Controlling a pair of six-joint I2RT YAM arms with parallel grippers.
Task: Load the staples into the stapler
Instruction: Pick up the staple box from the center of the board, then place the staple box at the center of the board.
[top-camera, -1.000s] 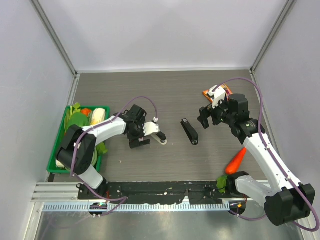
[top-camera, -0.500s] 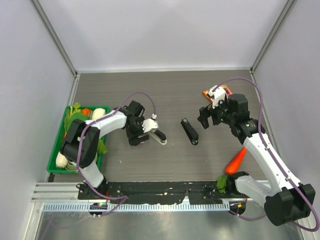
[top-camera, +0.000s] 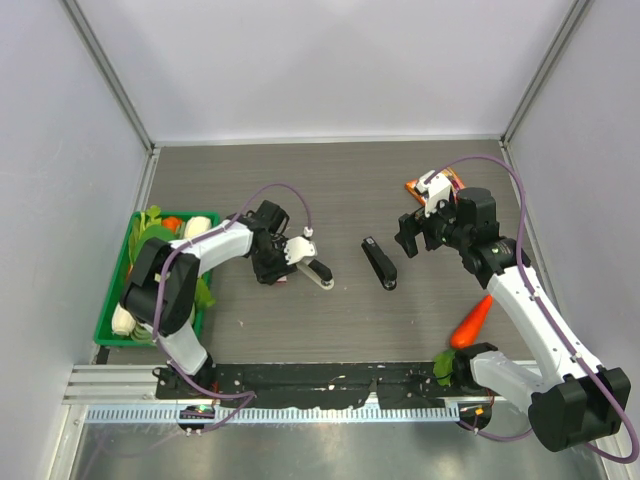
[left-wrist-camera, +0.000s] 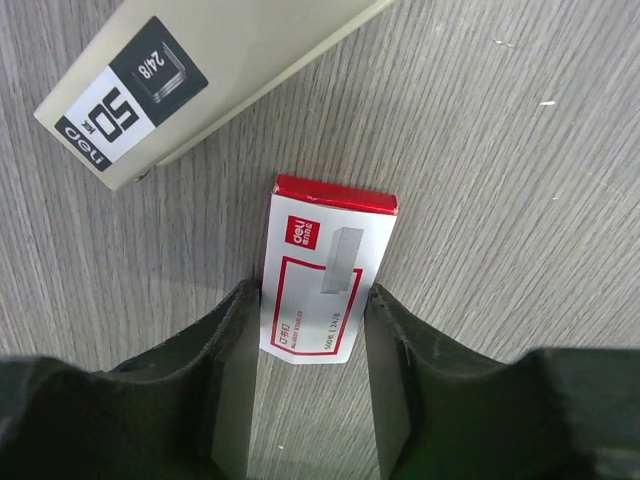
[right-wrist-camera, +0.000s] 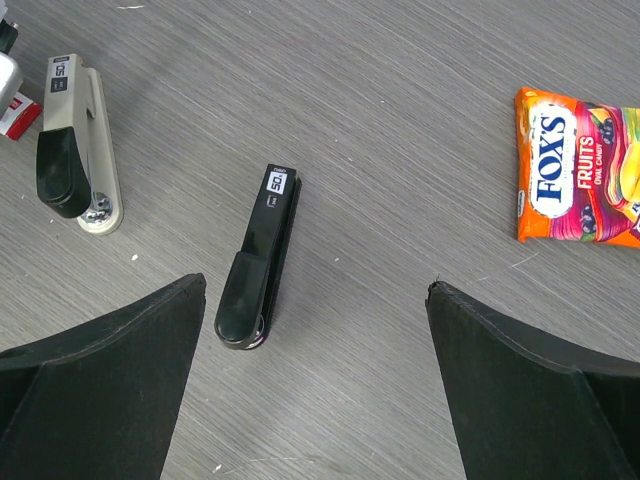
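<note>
The staples (left-wrist-camera: 330, 270), a small white box with a red label, lie flat on the table. My left gripper (left-wrist-camera: 314, 293) has its jaws pressed against the box's two long sides at its near end. In the top view the left gripper (top-camera: 275, 270) covers the box. A grey stapler (left-wrist-camera: 200, 70) lies just beyond it, with its black-topped end to the right (top-camera: 318, 274). A black stapler (top-camera: 379, 263) lies mid-table. My right gripper (right-wrist-camera: 315, 288) hovers open above the table just right of the black stapler (right-wrist-camera: 258, 260), holding nothing.
An orange snack packet (right-wrist-camera: 575, 170) lies at the far right, behind the right gripper. A carrot (top-camera: 472, 320) rests near the right arm's base. A green tray (top-camera: 112, 300) with vegetables sits at the left edge. Walls enclose the table.
The left gripper has stayed in place over the staples and its jaws have closed from wide open onto the box. The right arm has not moved.
</note>
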